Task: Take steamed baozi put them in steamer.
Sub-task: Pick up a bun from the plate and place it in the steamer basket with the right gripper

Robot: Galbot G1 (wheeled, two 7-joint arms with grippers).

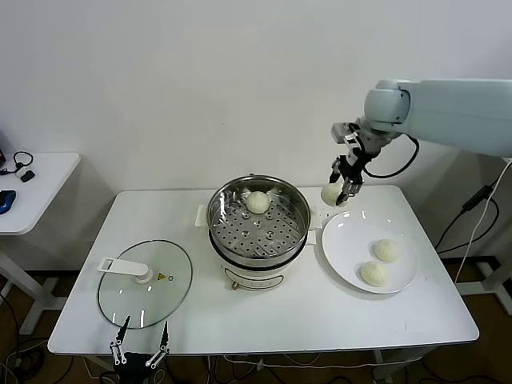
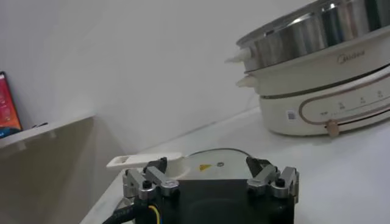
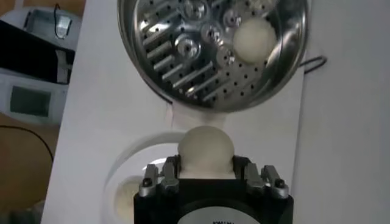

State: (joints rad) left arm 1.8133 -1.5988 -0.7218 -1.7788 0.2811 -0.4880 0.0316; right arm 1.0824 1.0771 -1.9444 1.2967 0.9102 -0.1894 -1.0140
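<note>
**Right claw carries a bun in the air between plate and steamer**

The right claw (image 1: 342, 190) is closed around a bun (image 3: 205, 150), its fingers pinching the bun's two sides, and holds it clear of the bench (image 1: 320, 312). It hangs near the back edge, above the gap between the steamer (image 1: 258, 218) and the white plate (image 1: 344, 240). One bun (image 1: 258, 202) lies on the holed floor of the steamer, close to its far wall. Two more buns (image 1: 386, 250) (image 1: 374, 274) rest on the plate, toward the bench's right edge. The glass lid (image 1: 145, 282) lies flat near the front left corner. The left claw (image 2: 210, 182) waits low at the front edge just by the lid, its fingers spread apart with nothing between them.
</note>
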